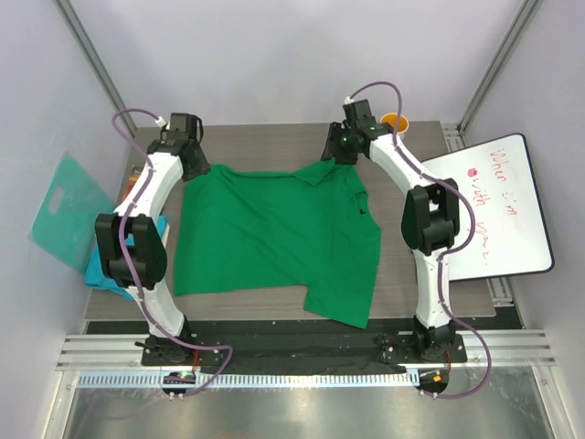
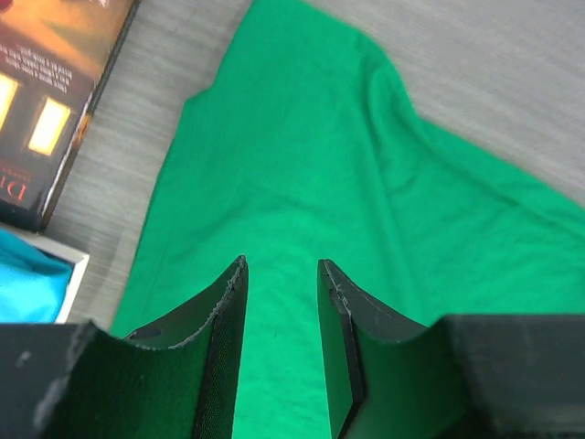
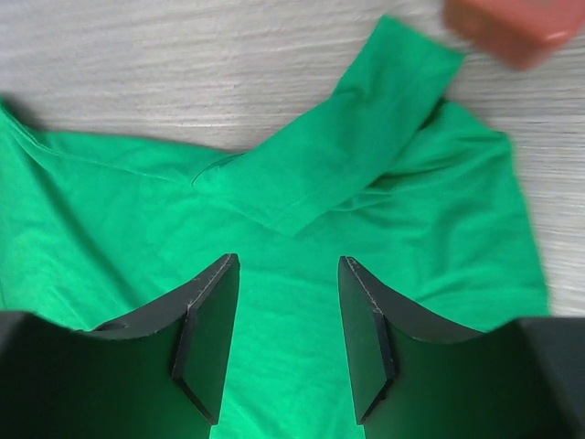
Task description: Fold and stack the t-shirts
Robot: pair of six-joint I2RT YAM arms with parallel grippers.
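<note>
The top camera looks down on the whole desk (image 1: 274, 142) from high behind it. Wrist cameras look closely past the left claw (image 2: 281, 352) and right claw (image 3: 288, 347) onto the shirt (image 1: 265, 229) (all three views share it).

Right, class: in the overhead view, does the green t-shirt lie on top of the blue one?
No: the green t-shirt lies spread on the table, the blue t-shirt apart at its left edge.
</note>
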